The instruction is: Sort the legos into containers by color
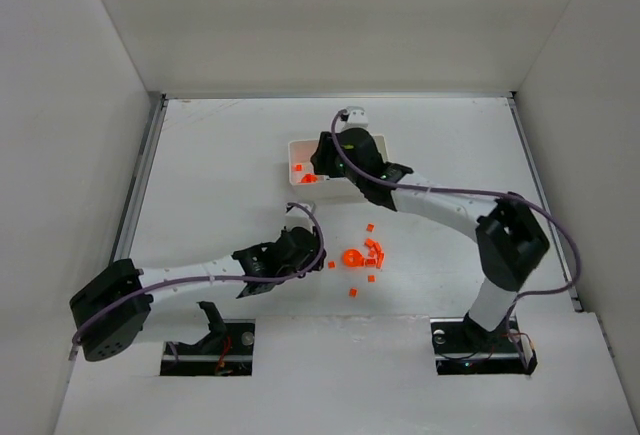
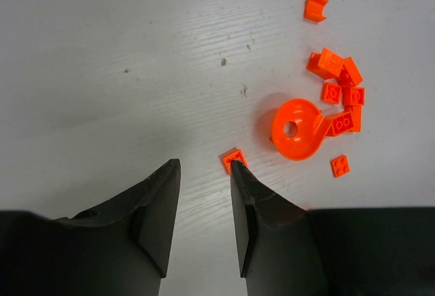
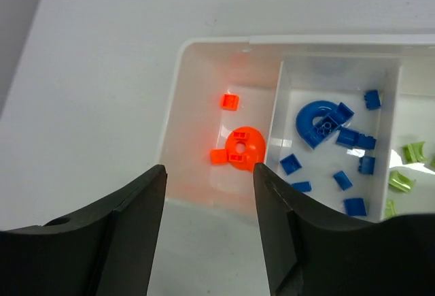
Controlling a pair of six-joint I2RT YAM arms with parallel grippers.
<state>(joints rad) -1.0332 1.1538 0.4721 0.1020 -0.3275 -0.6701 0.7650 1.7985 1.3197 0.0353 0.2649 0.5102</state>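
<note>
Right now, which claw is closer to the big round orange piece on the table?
Left. The left gripper hovers just beside the round orange piece; the right gripper is away over the white tray.

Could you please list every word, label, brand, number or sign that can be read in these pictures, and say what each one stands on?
No text can be read in any view.
The orange legos on the table and the white tray show only plain plastic, no print.
Any marking on the right arm's base is too small to tell.
</note>
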